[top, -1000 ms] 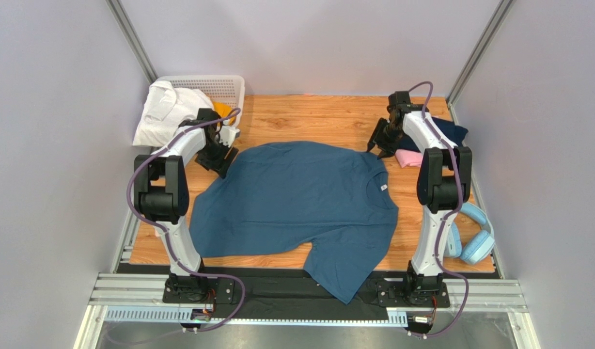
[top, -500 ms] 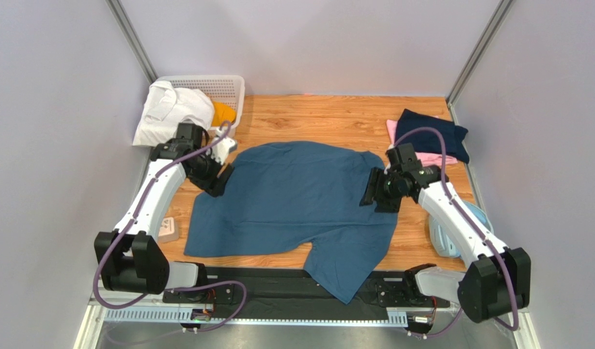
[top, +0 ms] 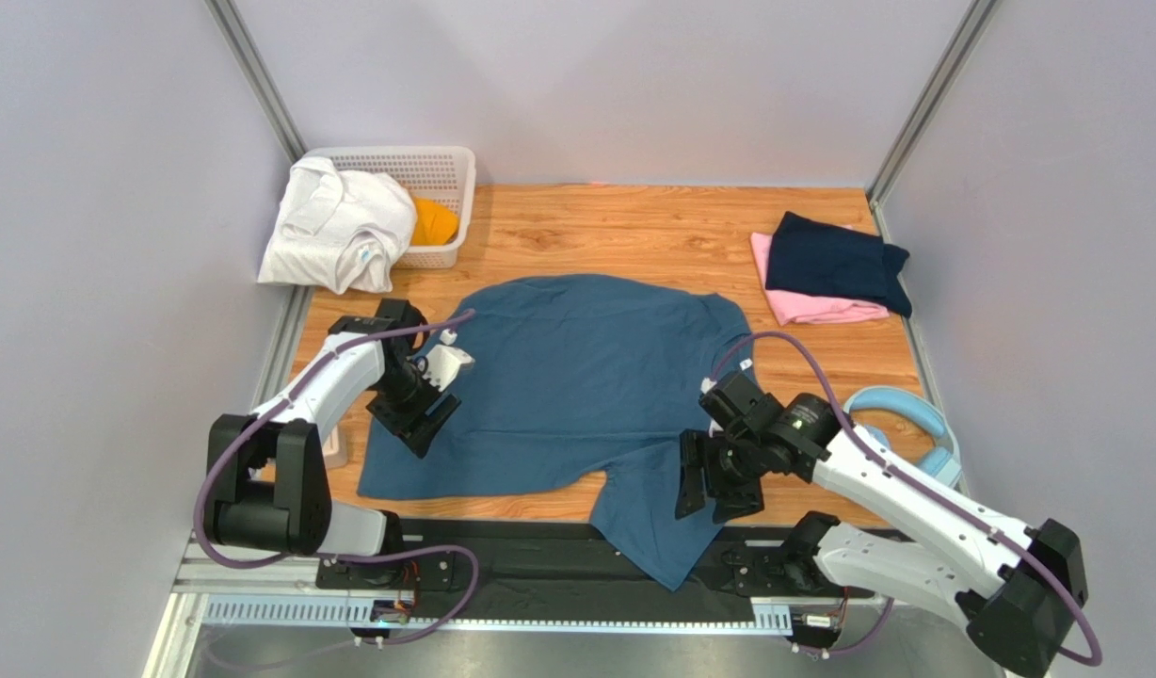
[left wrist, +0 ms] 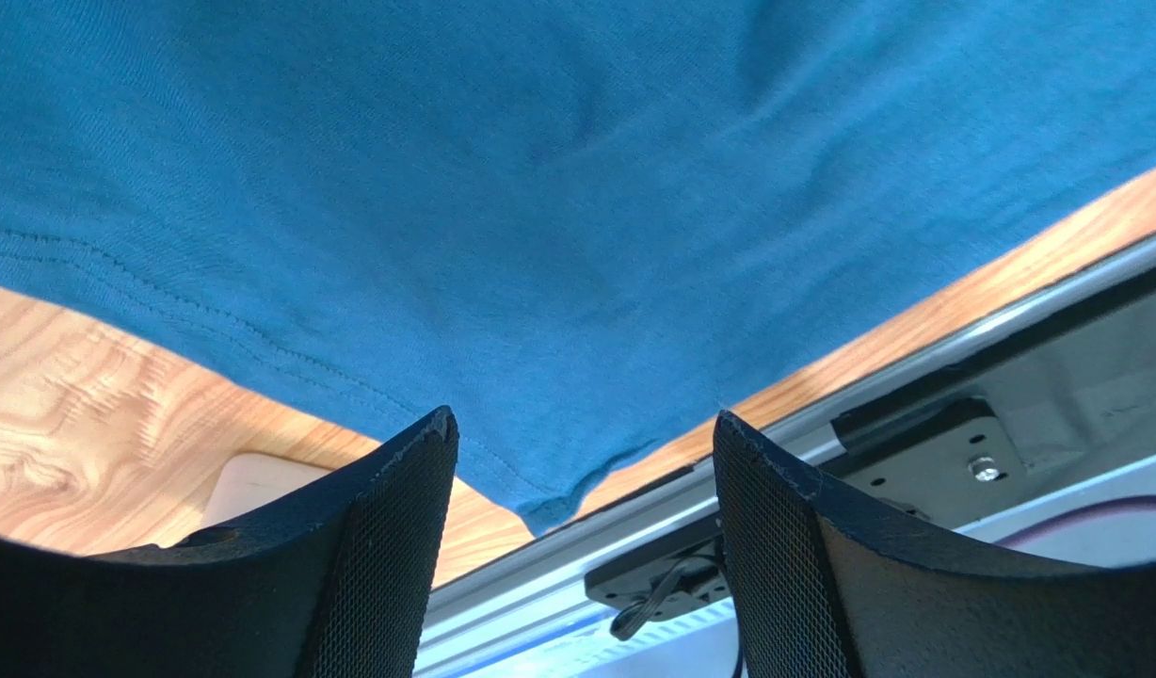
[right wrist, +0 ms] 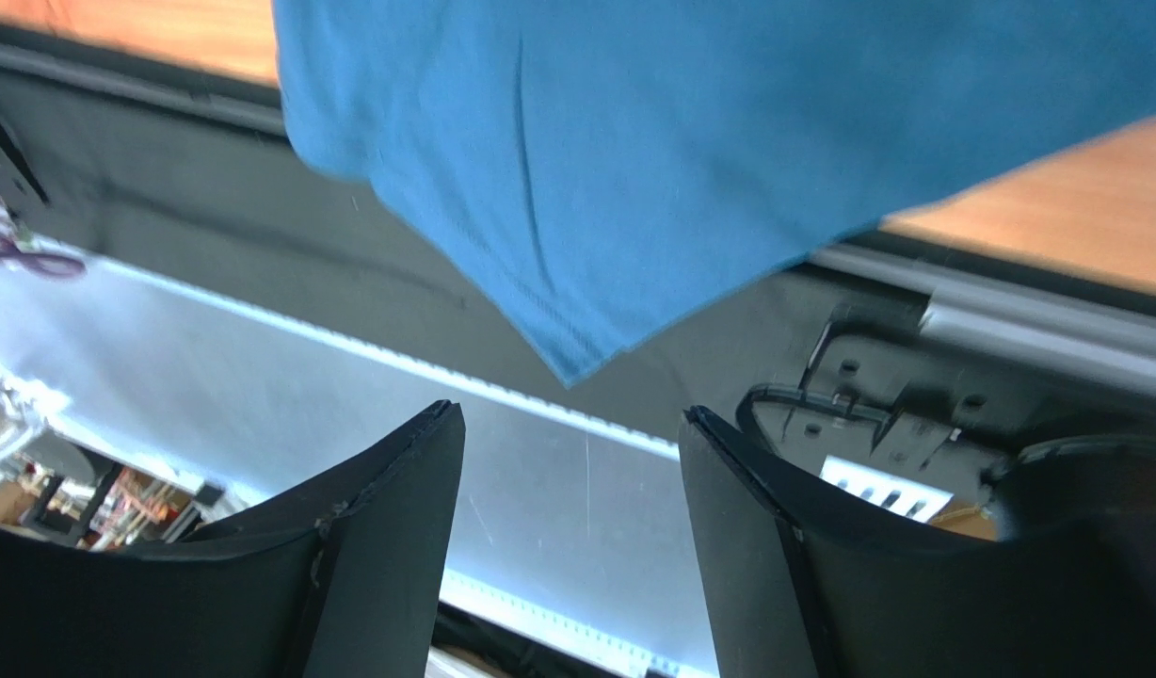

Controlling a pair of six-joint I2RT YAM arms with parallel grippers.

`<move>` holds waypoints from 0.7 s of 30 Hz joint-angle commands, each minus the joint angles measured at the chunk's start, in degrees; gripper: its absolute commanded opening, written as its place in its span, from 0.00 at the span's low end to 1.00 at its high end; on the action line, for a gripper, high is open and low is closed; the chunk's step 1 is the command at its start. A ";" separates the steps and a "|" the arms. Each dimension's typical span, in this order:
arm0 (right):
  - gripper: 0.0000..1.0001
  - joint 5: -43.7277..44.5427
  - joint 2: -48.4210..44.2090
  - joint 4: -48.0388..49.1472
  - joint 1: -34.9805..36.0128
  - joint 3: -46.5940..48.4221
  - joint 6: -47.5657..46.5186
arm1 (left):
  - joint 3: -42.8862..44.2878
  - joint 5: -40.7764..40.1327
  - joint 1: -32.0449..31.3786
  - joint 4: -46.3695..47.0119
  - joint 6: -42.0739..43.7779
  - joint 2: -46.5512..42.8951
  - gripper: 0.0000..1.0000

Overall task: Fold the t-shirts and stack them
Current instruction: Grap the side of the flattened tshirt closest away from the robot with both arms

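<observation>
A large teal-blue t-shirt (top: 584,375) lies spread flat on the wooden table, and one part of it (top: 669,544) hangs over the near edge. My left gripper (top: 414,413) hovers open over the shirt's near-left hem. In the left wrist view the shirt's corner (left wrist: 541,509) sits just ahead of the open left gripper (left wrist: 584,424). My right gripper (top: 711,478) is open above the overhanging part. In the right wrist view the cloth tip (right wrist: 570,370) hangs beyond the empty right gripper (right wrist: 570,410). A folded navy t-shirt (top: 836,262) rests on a folded pink one (top: 810,308) at the far right.
A white lattice basket (top: 442,167) at the far left holds a white garment (top: 336,219) and an orange one (top: 431,222). Light-blue headphones (top: 912,421) lie at the right edge. A small pale block (left wrist: 259,488) sits by the shirt's left hem. A metal rail (top: 570,572) runs along the near edge.
Both arms have swung back from the far side toward the near edge. The left gripper now sits at the near-left hem, the right over the overhanging part. The right jaws have widened.
</observation>
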 commanded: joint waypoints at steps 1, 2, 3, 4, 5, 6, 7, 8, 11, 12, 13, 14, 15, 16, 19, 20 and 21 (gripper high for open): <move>0.63 -1.40 -4.50 -4.65 3.53 -3.40 7.24 | -0.30 -1.75 -0.35 3.19 1.05 0.87 0.73; 0.64 -1.84 -5.29 -4.57 4.15 -4.63 7.94 | -0.73 -1.93 -0.35 3.54 1.05 1.13 0.73; 0.63 -2.02 -6.69 -4.39 4.33 -6.90 9.17 | -1.00 -2.62 -0.35 4.76 1.14 1.39 0.73; 0.63 -2.28 -7.14 -3.17 4.50 -8.41 9.62 | -1.44 -2.89 -0.35 5.38 1.22 1.48 0.75; 0.63 -2.90 -7.49 -2.38 4.50 -9.38 9.97 | -2.14 -3.16 -0.35 6.08 1.23 2.09 0.75; 0.63 -2.99 -7.32 -0.63 4.50 -10.17 10.23 | -2.58 -3.25 -0.35 7.22 1.23 2.45 0.76; 0.63 -2.82 -6.97 0.17 4.50 -11.22 10.32 | -2.93 -3.42 -0.35 7.75 1.14 2.80 0.77; 0.63 -2.55 -6.27 0.79 4.50 -11.41 10.06 | -3.11 -3.51 -0.35 8.19 0.96 3.85 0.77; 0.62 -1.85 -2.58 2.90 4.50 -11.85 8.31 | -3.20 -3.51 -0.35 9.60 0.61 5.34 0.77; 0.62 -1.76 -1.53 3.52 4.50 -11.85 7.87 | -3.02 -3.86 -0.35 10.30 0.61 5.79 0.77; 0.61 -1.67 0.92 4.91 4.50 -11.85 7.43 | -2.85 -4.21 -0.35 10.66 0.61 6.31 0.77; 0.61 -1.59 1.99 5.45 4.59 -11.50 6.73 | -2.76 -4.56 -0.35 11.18 0.70 7.19 0.77; 0.60 -1.50 3.04 6.50 4.59 -11.15 6.20 | -2.67 -5.09 -0.35 11.45 0.79 7.55 0.77; 0.60 -1.32 3.75 6.86 4.77 -10.89 6.02 | -2.76 -5.27 -0.35 11.71 0.79 7.81 0.77; 0.58 -1.76 6.12 8.52 5.47 -10.36 5.49 | -3.46 -5.62 -0.18 12.94 1.14 8.25 0.77; 0.58 -2.20 7.08 8.79 5.82 -10.44 5.23 | -3.90 -5.79 -0.09 13.64 1.31 8.60 0.77; 0.58 -2.37 7.53 9.32 5.91 -10.62 4.88 | -4.08 -6.14 0.08 13.91 1.40 8.78 0.77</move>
